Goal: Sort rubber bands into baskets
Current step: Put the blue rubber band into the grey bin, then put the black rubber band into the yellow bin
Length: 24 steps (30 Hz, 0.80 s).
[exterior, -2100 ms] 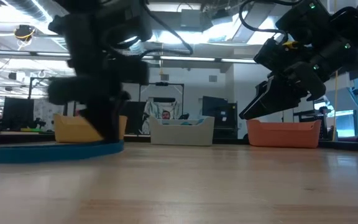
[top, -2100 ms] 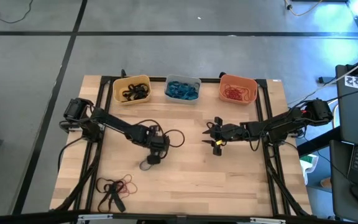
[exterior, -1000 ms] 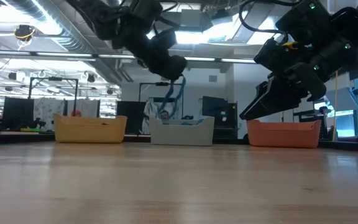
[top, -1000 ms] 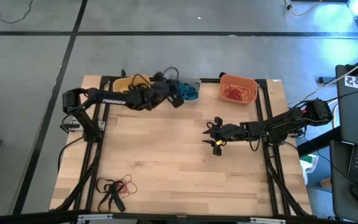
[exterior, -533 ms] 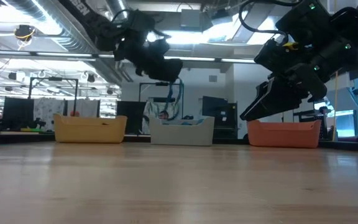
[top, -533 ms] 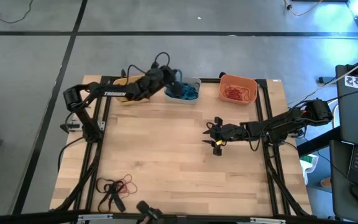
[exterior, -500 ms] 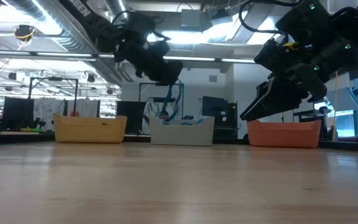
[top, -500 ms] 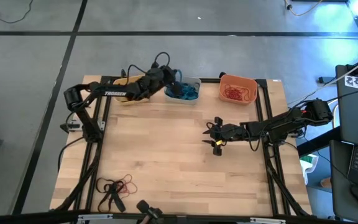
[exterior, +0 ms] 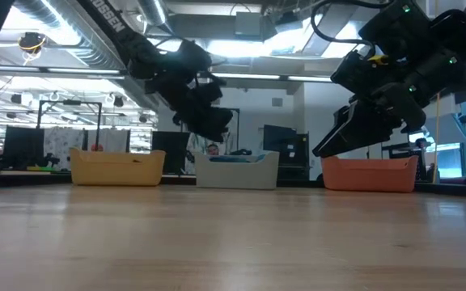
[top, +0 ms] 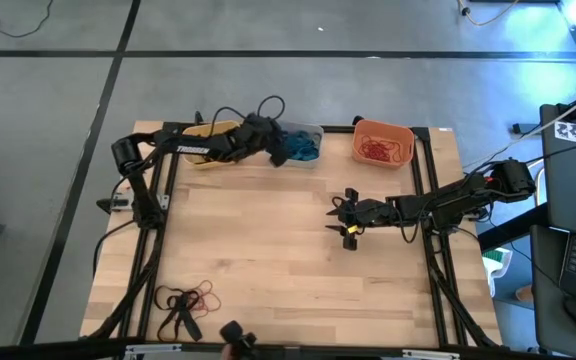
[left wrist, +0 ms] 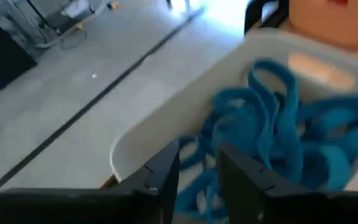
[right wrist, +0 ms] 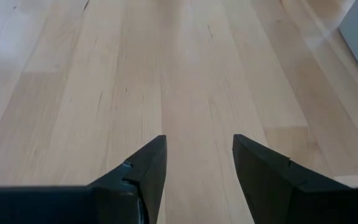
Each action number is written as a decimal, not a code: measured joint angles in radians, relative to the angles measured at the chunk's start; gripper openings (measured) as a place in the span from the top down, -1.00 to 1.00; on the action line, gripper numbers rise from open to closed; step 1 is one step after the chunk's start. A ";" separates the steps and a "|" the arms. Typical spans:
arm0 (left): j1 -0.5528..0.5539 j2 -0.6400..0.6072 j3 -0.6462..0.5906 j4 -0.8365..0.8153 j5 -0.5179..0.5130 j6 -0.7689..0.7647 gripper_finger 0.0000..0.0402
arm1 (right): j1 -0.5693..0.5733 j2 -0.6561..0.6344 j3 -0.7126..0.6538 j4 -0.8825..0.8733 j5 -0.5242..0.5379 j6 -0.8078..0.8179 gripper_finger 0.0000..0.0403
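Three baskets stand along the far edge: yellow, pale grey and orange. The grey one holds a heap of blue rubber bands, the orange one red bands. Loose black and red-orange bands lie at the near left. My left gripper hovers over the grey basket's left end, fingers a little apart, with only the heap showing between them. My right gripper hangs open and empty over the table's middle right.
The left arm lies across the yellow basket and hides most of it. A dark object sits at the table's near edge. Bare wood lies under the right gripper and across the middle of the table.
My left gripper has carried a blue band, hanging below it, from the grey basket's near edge to over the basket and is higher than at first. The band no longer hangs under the gripper in the low view. The right arm has kept still.
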 joint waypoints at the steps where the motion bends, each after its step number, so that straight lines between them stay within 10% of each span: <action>1: 0.000 -0.001 0.000 -0.022 0.001 0.005 0.46 | 0.000 0.000 0.000 0.000 0.000 0.000 0.09; 24: -0.350 -0.404 0.000 -0.544 0.008 -0.026 0.30 | 0.000 0.000 0.000 0.004 -0.001 0.001 0.09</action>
